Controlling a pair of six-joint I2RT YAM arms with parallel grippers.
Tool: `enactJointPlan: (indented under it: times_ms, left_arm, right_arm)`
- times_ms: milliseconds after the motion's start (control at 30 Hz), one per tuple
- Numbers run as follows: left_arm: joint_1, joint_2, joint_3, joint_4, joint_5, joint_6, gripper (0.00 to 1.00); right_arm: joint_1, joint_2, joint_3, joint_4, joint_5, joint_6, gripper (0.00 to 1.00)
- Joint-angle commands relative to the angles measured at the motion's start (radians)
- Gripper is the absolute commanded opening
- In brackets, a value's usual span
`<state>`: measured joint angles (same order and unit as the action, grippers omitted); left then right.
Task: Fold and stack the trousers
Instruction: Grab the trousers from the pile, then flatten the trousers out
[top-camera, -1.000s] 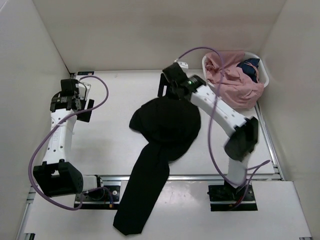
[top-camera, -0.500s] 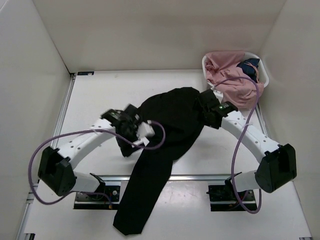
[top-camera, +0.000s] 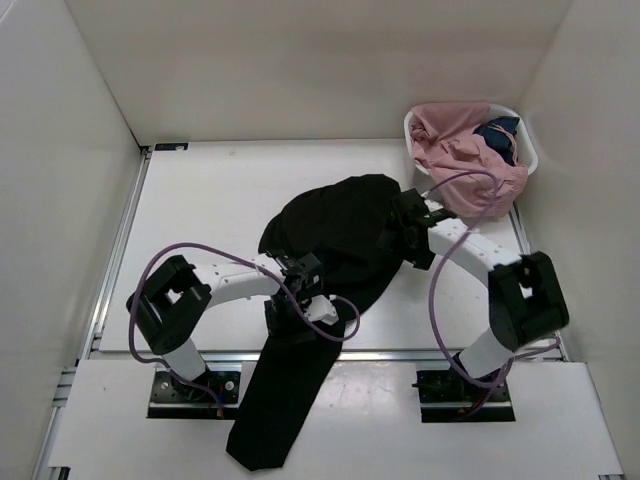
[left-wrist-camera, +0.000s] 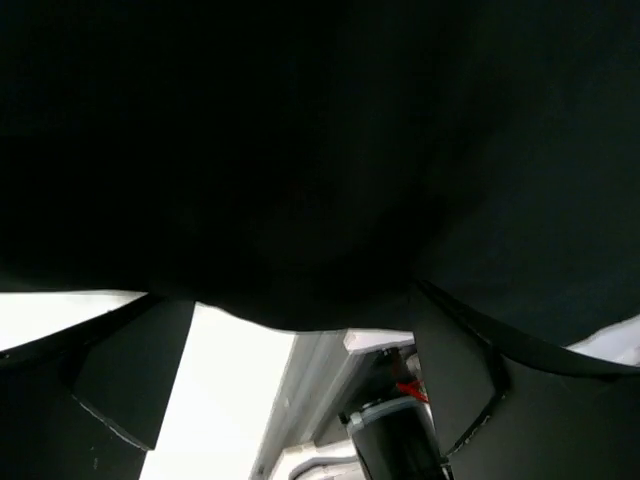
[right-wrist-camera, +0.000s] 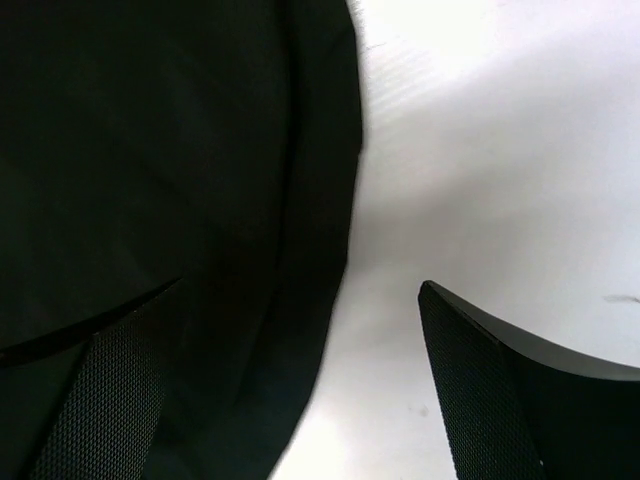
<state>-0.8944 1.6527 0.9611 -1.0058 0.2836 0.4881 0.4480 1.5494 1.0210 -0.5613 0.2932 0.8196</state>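
Observation:
The black trousers (top-camera: 335, 235) lie in a rumpled heap mid-table, and one leg (top-camera: 275, 400) trails over the near edge. My left gripper (top-camera: 300, 310) is low over the top of that leg. In the left wrist view its fingers (left-wrist-camera: 130, 380) stand wide apart, open, with the black fabric (left-wrist-camera: 320, 150) filling the view above them. My right gripper (top-camera: 402, 228) sits at the heap's right edge, open. In the right wrist view the trousers' edge (right-wrist-camera: 330, 250) runs between the jaws, the left finger (right-wrist-camera: 110, 400) over cloth and the right one (right-wrist-camera: 500, 400) over bare table.
A white basket (top-camera: 531, 150) with pink and dark blue clothes stands at the back right, close behind the right arm. White walls enclose the table on three sides. A metal rail (top-camera: 400, 352) runs along the near edge.
The left arm swung from the far left over to the trouser leg. The right arm came from behind the heap down to its right edge. The heap spread toward the back.

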Motion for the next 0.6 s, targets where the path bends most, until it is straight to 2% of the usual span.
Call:
enactJointPlan:
  times_ms: [0,33,100,133,167,200,233,267,300,333,400,433,467,567]
  left_arm:
    - [-0.035,0.033,-0.027,0.067,0.02,-0.02,1.0]
    - [-0.047,0.068,-0.038,0.081,0.006,-0.02,1.0]
    - [-0.047,0.1,-0.05,0.095,-0.029,-0.029,0.86]
    - [-0.047,0.122,-0.064,0.111,-0.043,-0.039,0.58]
    - [-0.047,0.122,-0.064,0.125,-0.056,-0.039,0.42]
    - [-0.047,0.122,-0.074,0.125,-0.069,-0.049,0.23]
    - [-0.031,0.122,-0.074,0.134,-0.108,-0.069,0.14]
    - [-0.018,0.099,-0.074,0.134,-0.13,-0.069,0.14]
    - [0.001,0.082,-0.074,0.125,-0.162,-0.078,0.14]
    - [0.046,0.061,-0.065,0.125,-0.27,-0.079,0.14]
    - [0.106,-0.033,-0.024,0.125,-0.416,-0.079,0.14]
    - [0.141,-0.071,0.002,0.125,-0.482,-0.039,0.14]
    - [0.223,-0.14,0.072,0.125,-0.562,-0.014,0.14]
    - [0.381,-0.198,0.218,0.087,-0.566,0.059,0.14]
  right_arm:
    - [-0.006,0.087,0.068,0.049,-0.022,0.033,0.99]
    - [-0.017,0.128,0.088,0.058,-0.041,0.033,0.99]
    - [-0.017,0.187,0.106,0.058,-0.051,0.055,0.99]
    - [-0.017,0.205,0.116,0.058,-0.051,0.055,0.99]
    - [-0.026,0.222,0.129,0.058,-0.051,0.055,0.99]
    - [-0.026,0.251,0.129,0.058,-0.077,0.055,0.92]
    - [-0.026,0.262,0.129,0.058,-0.092,0.055,0.84]
    - [-0.026,0.262,0.129,0.069,-0.11,0.065,0.71]
    - [-0.026,0.273,0.12,0.069,-0.126,0.066,0.37]
    - [-0.026,0.273,0.111,0.069,-0.159,0.079,0.23]
    - [0.0,0.229,0.081,0.058,-0.175,0.079,0.02]
    - [0.009,0.204,0.067,0.032,-0.166,0.09,0.0]
    - [0.024,0.172,0.047,0.005,-0.151,0.101,0.0]
    - [0.035,-0.027,-0.119,-0.061,-0.1,0.171,0.0]
